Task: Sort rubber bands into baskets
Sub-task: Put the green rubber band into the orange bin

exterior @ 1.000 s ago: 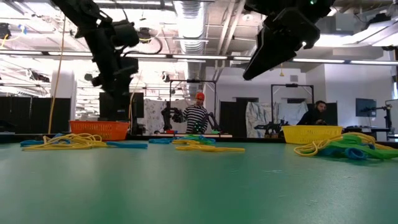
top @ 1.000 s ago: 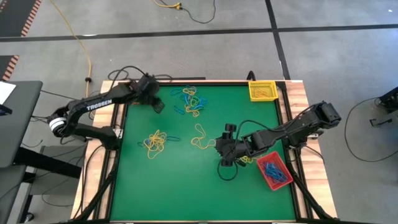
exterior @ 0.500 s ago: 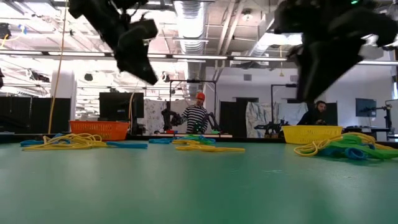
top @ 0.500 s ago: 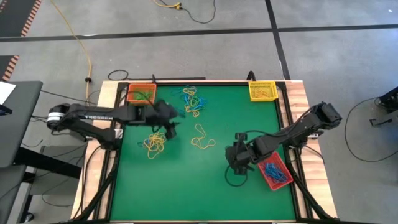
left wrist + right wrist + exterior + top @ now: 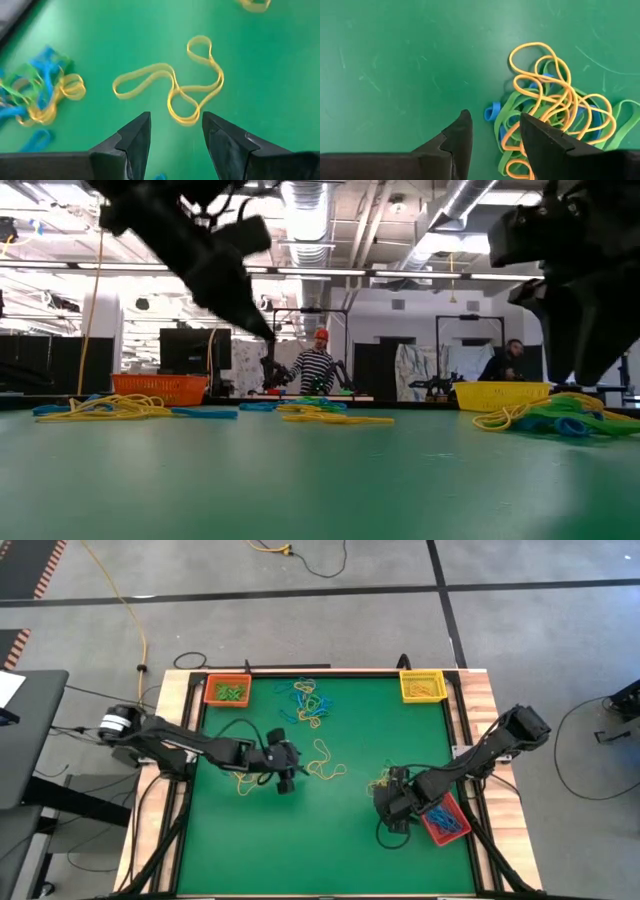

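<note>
Partly sorted: orange basket [image 5: 227,691], yellow basket [image 5: 422,686], red basket [image 5: 443,820] hold bands, loose rubber bands [image 5: 309,702] left mid-desk; left end effector [image 5: 172,137] and right end effector [image 5: 492,137] both released, empty, over tangles.

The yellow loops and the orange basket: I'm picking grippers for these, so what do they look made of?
The yellow loops look like thin matte rubber: flat strips lying limp in bends on the green table. The orange basket looks like moulded plastic with perforated walls, though that is less sure from the low view.
</note>
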